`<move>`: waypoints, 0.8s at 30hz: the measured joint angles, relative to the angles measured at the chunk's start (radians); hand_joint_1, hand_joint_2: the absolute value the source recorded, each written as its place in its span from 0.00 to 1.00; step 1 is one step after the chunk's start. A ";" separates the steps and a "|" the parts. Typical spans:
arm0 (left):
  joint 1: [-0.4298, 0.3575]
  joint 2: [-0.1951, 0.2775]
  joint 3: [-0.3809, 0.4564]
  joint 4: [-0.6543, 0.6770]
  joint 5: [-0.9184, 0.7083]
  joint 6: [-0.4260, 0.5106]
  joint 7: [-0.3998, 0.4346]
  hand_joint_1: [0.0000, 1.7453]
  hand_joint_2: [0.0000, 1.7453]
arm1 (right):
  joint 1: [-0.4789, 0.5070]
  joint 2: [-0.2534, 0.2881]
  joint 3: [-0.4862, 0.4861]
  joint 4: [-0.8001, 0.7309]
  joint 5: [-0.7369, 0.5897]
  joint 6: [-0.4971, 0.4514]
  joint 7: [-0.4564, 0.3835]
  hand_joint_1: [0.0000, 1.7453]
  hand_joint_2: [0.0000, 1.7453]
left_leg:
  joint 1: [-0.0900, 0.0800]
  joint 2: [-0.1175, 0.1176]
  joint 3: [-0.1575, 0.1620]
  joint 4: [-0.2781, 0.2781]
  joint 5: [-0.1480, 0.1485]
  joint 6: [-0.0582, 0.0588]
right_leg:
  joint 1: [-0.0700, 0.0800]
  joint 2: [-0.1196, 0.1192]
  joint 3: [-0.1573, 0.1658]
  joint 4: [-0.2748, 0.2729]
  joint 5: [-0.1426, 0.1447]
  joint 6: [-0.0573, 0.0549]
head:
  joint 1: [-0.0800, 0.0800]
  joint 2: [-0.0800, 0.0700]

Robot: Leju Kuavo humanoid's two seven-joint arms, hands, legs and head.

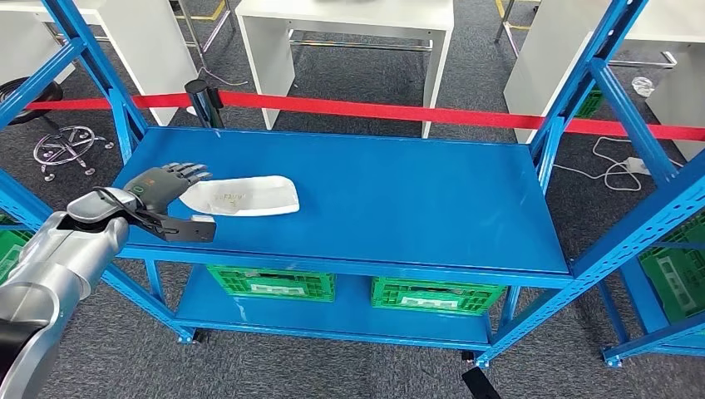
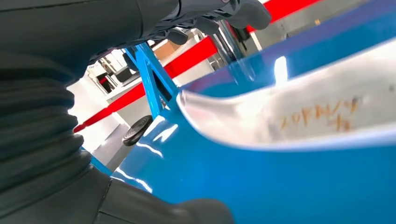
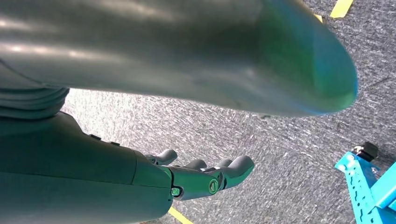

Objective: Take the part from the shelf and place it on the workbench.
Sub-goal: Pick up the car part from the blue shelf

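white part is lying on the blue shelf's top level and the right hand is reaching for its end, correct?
Not quite: it is the left hand reaching for the end of the white part, as the head view shows. The part does lie on the blue shelf's top level.

The part (image 1: 243,197) lay on the shelf (image 1: 399,199), toward its left end, about midway between the front and back edges. The left hand (image 1: 170,184) sat just beside the part's left end, over the shelf. Two crates (image 1: 271,282) (image 1: 438,295) stood side by side on the lower shelf (image 1: 349,314). A barrier tape (image 1: 399,110) ran behind the shelf, with tables (image 1: 349,25) beyond it. The right hand (image 3: 205,175) hung over the floor (image 3: 289,154).
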 joint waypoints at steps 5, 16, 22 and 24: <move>0.032 0.013 -0.030 0.001 0.010 -0.013 -0.004 0.00 1.00 | -0.002 0.000 0.000 0.000 0.010 0.005 0.004 0.00 0.00 | 0.000 0.000 0.000 0.000 0.000 0.000 | 0.000 0.000 0.000 0.000 0.000 0.000 | 0.000 0.000; 0.071 -0.022 -0.056 0.001 0.044 0.009 0.017 0.00 1.00 | -0.010 0.000 0.000 0.000 0.012 0.010 0.005 0.00 0.00 | 0.000 -0.001 0.000 0.000 0.000 0.000 | 0.000 -0.001 0.000 0.000 0.000 0.000 | 0.000 0.000; 0.073 -0.033 -0.061 0.001 0.057 0.025 0.019 0.00 1.00 | -0.009 0.000 -0.001 0.000 0.011 0.010 0.005 0.00 0.00 | 0.000 0.000 0.001 0.000 0.000 0.000 | 0.000 -0.001 0.000 0.000 0.000 0.000 | 0.000 0.000; 0.078 -0.046 -0.061 0.000 0.085 0.059 0.021 0.00 1.00 | -0.009 0.000 -0.005 0.000 0.011 0.009 0.006 0.00 0.00 | 0.000 -0.001 0.001 0.000 0.000 -0.001 | 0.000 -0.001 0.000 0.000 0.000 0.000 | 0.000 0.000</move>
